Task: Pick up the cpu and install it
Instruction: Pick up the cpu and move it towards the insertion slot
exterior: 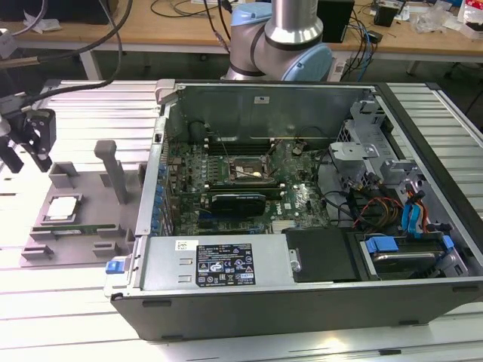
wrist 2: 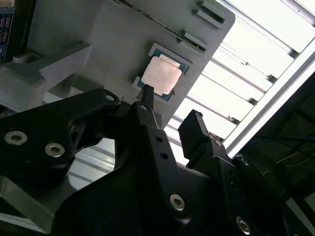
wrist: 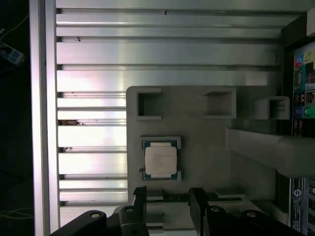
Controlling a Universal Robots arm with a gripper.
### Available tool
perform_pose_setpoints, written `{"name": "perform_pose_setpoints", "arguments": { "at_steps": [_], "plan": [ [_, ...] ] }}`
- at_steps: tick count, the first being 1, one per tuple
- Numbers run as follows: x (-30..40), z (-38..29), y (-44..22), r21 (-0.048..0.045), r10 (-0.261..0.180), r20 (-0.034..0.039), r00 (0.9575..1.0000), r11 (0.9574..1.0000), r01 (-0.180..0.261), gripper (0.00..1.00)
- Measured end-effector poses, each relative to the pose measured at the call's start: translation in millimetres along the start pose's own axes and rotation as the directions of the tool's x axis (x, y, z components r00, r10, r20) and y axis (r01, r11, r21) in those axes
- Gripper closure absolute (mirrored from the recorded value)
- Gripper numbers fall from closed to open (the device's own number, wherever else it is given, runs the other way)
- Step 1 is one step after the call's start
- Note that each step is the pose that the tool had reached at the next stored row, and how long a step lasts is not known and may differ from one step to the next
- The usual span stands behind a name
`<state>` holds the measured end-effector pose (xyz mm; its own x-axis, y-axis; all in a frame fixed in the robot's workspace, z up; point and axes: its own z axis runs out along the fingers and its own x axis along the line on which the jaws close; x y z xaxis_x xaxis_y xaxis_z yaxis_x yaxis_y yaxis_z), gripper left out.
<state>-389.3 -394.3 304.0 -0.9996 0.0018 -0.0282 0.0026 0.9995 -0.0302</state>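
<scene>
Exterior view, from its left: the gripper (exterior: 29,139) hangs over the slatted table (exterior: 90,105), near the grey fixture (exterior: 83,241) and not touching it. Both wrist views show its two black fingers (wrist: 140,199) spread apart with nothing between them. The cpu (exterior: 62,207) lies flat in a shallow recess of that fixture, metal plate up, untouched. Toward the exterior view's right stands the open computer case (exterior: 302,302), with the black socket frame (exterior: 245,170) on its board. The fingers look offset from the chip. A good grasp wants them centred over it, squared to two opposite edges, and lowered straight, so the thin rim is gripped evenly rather than tipped.
</scene>
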Motion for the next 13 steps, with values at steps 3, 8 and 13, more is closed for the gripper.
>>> {"name": "perform_pose_setpoints", "arguments": {
  "at_steps": [3,8,13],
  "plan": [
    [0.0,0.5,0.0,0.0,0.0,0.0,1.0,1.0,0.0,0.52],
    [0.0,2.0,0.1,-0.0003,0.0,0.0006,1.0,1.0,0.0,0.44],
    [0.2,8.6,0.3,-0.0001,0.0,0.0001,1.0,1.0,0.0,0.44]
  ]
}}
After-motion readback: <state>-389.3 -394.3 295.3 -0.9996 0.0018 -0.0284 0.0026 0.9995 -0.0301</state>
